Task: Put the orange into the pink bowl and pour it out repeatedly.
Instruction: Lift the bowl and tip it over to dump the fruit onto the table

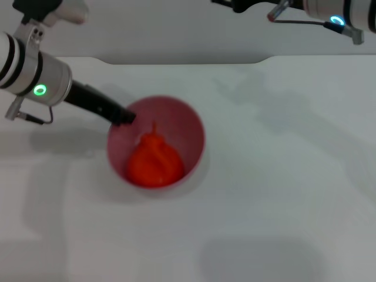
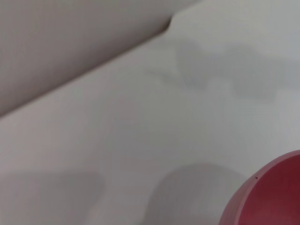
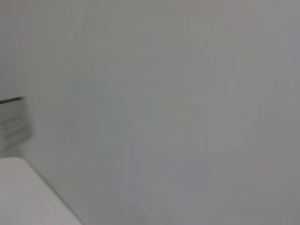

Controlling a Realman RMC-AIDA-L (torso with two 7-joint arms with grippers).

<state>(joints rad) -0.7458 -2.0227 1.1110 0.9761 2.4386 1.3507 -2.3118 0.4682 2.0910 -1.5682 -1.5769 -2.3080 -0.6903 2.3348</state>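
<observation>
The pink bowl was held above the white table (image 1: 282, 194), left of centre. The orange (image 1: 154, 161) lay inside the bowl, on its near side. The left gripper (image 1: 124, 116) met the bowl's far-left rim, apparently pinching it. The right gripper (image 1: 276, 13) hung well apart at the far right; its jaws could not be made out.

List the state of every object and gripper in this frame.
orange: inside the pink bowl, stem up
pink bowl: held above the table, holding the orange
left gripper: at the bowl's rim on the robot's left
right gripper: out of view, arm raised at the far edge
table: white
</observation>
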